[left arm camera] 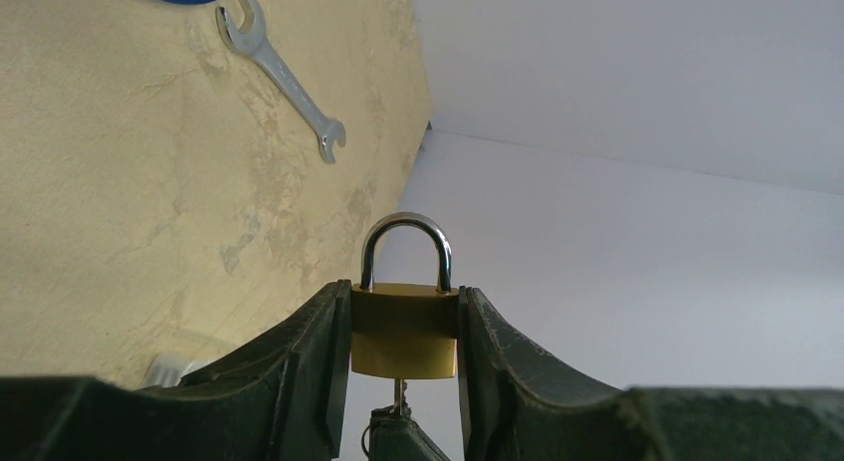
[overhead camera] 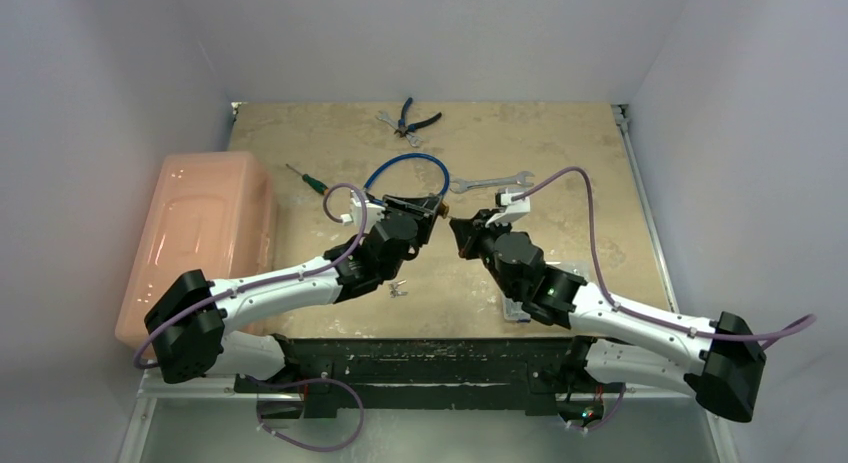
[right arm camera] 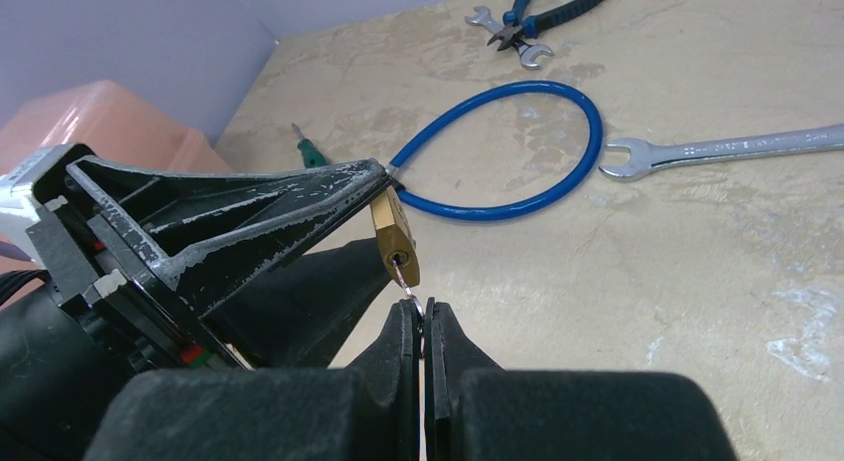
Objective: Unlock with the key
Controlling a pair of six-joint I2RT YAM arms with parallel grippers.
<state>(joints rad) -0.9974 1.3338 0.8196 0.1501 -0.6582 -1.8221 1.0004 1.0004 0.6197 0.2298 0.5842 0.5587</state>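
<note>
The left end effector [left arm camera: 403, 292] is clamping the brass padlock [left arm camera: 403, 344], the right end effector [right arm camera: 423, 312] is pinching the key [right arm camera: 404, 280] at the keyhole, not yet inserted, and the shackle [left arm camera: 406, 244] is sitting closed.

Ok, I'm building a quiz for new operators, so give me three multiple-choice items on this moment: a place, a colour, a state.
1. Where is the padlock? A lying on the table; B between the fingers of the left gripper; C in the pink bin.
2. The cable loop is: A red; B green; C blue.
3. The right gripper is: A wide open; B shut on the key; C out of view.
Answers: B, fingers clamp its brass body; C, plainly blue; B, its fingers pinch the key under the padlock.
</note>
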